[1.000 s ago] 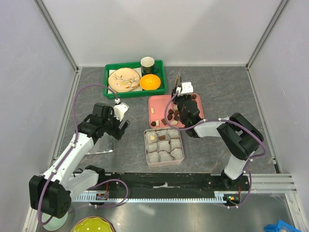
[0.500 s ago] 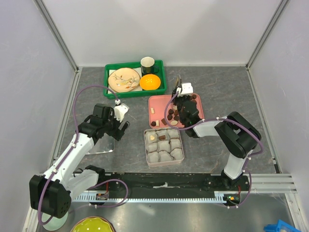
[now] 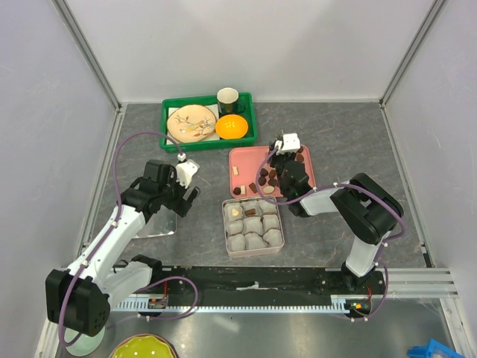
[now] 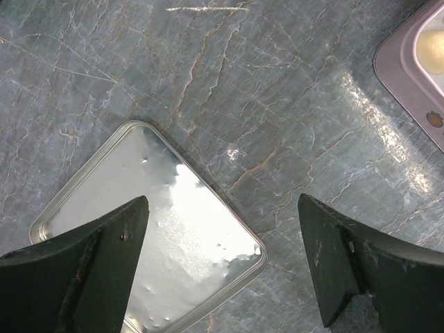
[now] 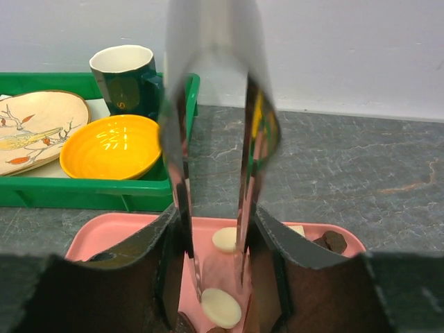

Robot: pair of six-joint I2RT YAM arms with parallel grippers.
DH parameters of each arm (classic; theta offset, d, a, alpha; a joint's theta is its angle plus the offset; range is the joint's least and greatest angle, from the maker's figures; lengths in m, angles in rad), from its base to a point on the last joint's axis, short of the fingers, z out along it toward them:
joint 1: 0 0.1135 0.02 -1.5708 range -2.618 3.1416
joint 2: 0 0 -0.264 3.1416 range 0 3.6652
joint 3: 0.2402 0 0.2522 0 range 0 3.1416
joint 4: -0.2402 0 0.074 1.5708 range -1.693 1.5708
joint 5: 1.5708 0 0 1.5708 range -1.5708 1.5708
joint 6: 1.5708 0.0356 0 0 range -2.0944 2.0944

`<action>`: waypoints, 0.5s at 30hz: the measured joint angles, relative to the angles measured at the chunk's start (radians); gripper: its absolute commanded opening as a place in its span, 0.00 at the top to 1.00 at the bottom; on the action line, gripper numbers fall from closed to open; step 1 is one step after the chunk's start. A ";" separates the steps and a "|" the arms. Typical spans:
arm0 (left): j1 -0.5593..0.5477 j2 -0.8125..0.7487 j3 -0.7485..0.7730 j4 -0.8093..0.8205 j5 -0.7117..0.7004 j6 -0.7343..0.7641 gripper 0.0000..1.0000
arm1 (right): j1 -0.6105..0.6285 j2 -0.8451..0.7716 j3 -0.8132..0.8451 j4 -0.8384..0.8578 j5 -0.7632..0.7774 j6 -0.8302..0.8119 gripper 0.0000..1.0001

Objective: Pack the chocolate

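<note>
Packing has barely begun, by my reading. The box [image 3: 253, 255] sits at mid-bench with its grid of grey cups [image 3: 257, 240], and only two cups seem to hold anything: a pale piece in the far-left one and something brown in the far-middle one, too small to be sure of. The other cups look bare. Most of the chocolate [image 3: 266, 177] lies scattered on the pink tray [image 3: 246, 160] just beyond the box, so nearly all the carrying is left, and the lid [image 4: 152, 236] has yet to go on.

My right jaws are closed on a pair of tongs [image 5: 211, 104], gripping the blades partway down. The blades stand a little apart and point down over the tray. I see no piece between their tips. A cream disc [image 5: 220, 307] lies just below them, and I cannot tell whether they touch it.

My left jaws are spread wide with nothing in them, above the lid on the bench [image 4: 277, 104].

The tongs are thin polished steel, mirror-bright and springy-looking. The dark pieces are blocky or oval and matt; the cream ones are flat, smooth ovals or small blocks. The cups are crinkled paper, likely soft and easy to nudge. The tray is smooth plastic with a raised lip and rounded corners. The lid is dimpled, glaring tin, and the bench is grey, veined like stone.
</note>
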 measured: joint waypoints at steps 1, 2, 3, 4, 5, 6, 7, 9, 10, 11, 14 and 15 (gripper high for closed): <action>0.000 0.000 0.000 0.000 0.000 0.000 0.05 | 0.000 0.000 -0.002 -0.001 0.000 0.004 0.64; 0.000 0.000 0.000 0.000 0.000 0.000 0.05 | 0.000 0.000 -0.002 -0.006 -0.002 0.008 0.66; 0.000 0.000 0.000 0.000 0.000 0.000 0.05 | 0.000 0.000 -0.002 -0.011 -0.005 0.011 0.67; 0.000 0.000 0.000 0.000 0.000 0.000 0.05 | 0.000 0.000 -0.002 -0.015 -0.009 0.017 0.69; 0.000 0.000 0.000 0.000 0.000 0.000 0.05 | 0.000 0.000 -0.002 -0.016 -0.011 0.020 0.70; 0.000 0.000 0.000 0.000 0.000 0.000 0.05 | 0.000 0.000 -0.002 -0.018 -0.014 0.022 0.71; 0.000 0.000 0.000 0.000 0.000 0.000 0.05 | 0.000 -0.002 -0.002 -0.024 -0.016 0.022 0.73; 0.000 0.000 0.000 0.000 0.000 0.000 0.05 | 0.000 -0.004 -0.001 -0.035 -0.019 0.021 0.74; 0.000 0.000 0.000 0.000 0.000 0.000 0.05 | 0.000 -0.006 0.001 -0.043 -0.021 0.021 0.75; 0.000 0.000 0.000 0.000 0.000 0.000 0.05 | 0.000 -0.010 0.003 -0.052 -0.024 0.019 0.75; 0.000 0.000 0.000 0.000 0.000 0.000 0.05 | 0.000 -0.021 0.014 -0.077 -0.028 0.013 0.76; 0.000 0.000 0.000 0.000 0.000 0.000 0.05 | 0.000 -0.025 0.018 -0.080 -0.029 0.010 0.76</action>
